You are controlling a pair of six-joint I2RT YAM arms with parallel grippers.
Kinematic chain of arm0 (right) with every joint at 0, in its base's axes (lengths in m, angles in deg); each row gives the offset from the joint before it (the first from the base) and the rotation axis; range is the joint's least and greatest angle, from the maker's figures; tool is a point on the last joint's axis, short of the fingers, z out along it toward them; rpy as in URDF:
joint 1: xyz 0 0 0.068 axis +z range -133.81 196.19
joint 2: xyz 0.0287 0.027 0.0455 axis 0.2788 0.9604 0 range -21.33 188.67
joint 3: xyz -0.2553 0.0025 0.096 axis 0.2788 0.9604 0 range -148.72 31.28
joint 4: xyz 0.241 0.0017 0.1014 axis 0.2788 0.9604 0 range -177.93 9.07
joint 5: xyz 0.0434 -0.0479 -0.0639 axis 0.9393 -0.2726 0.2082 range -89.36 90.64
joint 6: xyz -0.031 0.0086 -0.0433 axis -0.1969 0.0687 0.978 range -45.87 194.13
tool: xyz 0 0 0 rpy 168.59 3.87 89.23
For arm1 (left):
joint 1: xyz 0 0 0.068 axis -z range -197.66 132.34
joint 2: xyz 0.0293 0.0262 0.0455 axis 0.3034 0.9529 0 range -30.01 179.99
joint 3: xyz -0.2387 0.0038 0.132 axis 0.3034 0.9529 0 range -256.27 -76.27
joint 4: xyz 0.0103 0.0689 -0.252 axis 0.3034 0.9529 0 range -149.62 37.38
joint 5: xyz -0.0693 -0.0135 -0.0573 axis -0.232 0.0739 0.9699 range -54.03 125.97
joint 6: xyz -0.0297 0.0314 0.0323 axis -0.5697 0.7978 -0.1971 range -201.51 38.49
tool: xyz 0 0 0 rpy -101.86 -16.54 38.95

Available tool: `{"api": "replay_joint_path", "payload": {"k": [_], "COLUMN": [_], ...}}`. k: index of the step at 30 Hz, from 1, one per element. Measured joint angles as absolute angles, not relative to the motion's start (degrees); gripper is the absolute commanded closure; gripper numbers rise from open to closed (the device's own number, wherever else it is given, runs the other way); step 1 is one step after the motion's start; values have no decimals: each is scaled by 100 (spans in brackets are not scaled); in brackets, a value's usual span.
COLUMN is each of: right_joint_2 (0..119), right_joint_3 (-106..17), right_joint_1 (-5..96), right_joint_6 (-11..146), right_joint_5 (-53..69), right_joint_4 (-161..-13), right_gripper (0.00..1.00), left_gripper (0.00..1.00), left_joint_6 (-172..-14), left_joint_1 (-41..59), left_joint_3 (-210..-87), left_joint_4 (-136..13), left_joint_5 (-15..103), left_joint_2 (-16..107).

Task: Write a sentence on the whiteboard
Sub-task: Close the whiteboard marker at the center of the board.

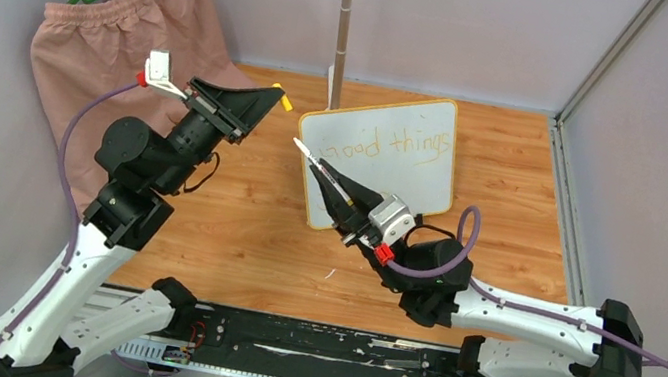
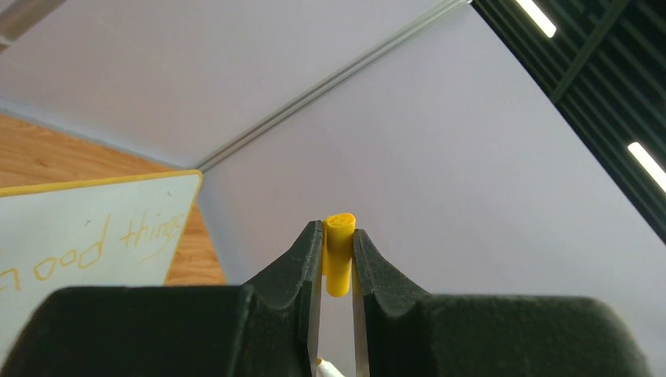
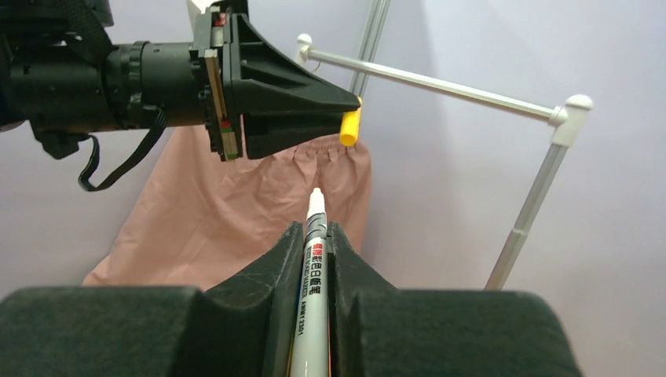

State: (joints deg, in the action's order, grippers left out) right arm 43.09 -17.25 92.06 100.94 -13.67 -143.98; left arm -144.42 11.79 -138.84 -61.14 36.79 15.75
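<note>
— Starting with the top view: where is the whiteboard (image 1: 390, 192), and what does it carry?
— It stands tilted on the wooden table (image 1: 232, 233). The sentence (image 1: 418, 146) reads "Good things", one yellow-orange line across the upper part of the whiteboard. Below that line the surface is bare. The right gripper (image 1: 324, 177), seen over the whiteboard's left edge, is clamped on a marker (image 1: 310, 155). The tip is in the air, high above the whiteboard. The left gripper (image 1: 268, 97), farther off the same edge, pinches a yellow cap (image 1: 286, 98).
— Does the left wrist view agree?
— Yes. Both jaws press the cap's sides, with nothing else between them. The whiteboard and its two words appear beyond.
— And the right wrist view?
— The jaws grip the marker's barrel, bare nib forward. The nib points away from the whiteboard, which is out of frame, toward the cap and a pink garment (image 3: 204, 220).
— How far along is the task?
— By judgement, two words are written. What remains is either a second line on the bare lower part of the whiteboard, or only the recapping.
</note>
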Motion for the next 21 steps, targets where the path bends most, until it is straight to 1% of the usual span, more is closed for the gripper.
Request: {"api": "replay_joint_path", "payload": {"k": [4, 10, 21], "right_joint_2": [4567, 4873, 4952], "right_joint_3": [-1804, -2038, -2088], "right_joint_1": [9281, 9283, 9283], "right_joint_6": [10614, 11018, 10998], "right_joint_5": [-1387, -1387, -1255], "right_joint_4": [-15078, -15600, -15928], "right_gripper": [100, 100, 100], "left_gripper": [100, 100, 100], "left_joint_6": [-14652, -14930, -15152], "left_joint_1": [1179, 1179, 1179], "left_joint_3": [-13884, -13884, -13851], "left_joint_4": [-6219, -6398, -6431], "left_joint_5": [3603, 3574, 3577], "left_joint_2": [1430, 1350, 1371]}}
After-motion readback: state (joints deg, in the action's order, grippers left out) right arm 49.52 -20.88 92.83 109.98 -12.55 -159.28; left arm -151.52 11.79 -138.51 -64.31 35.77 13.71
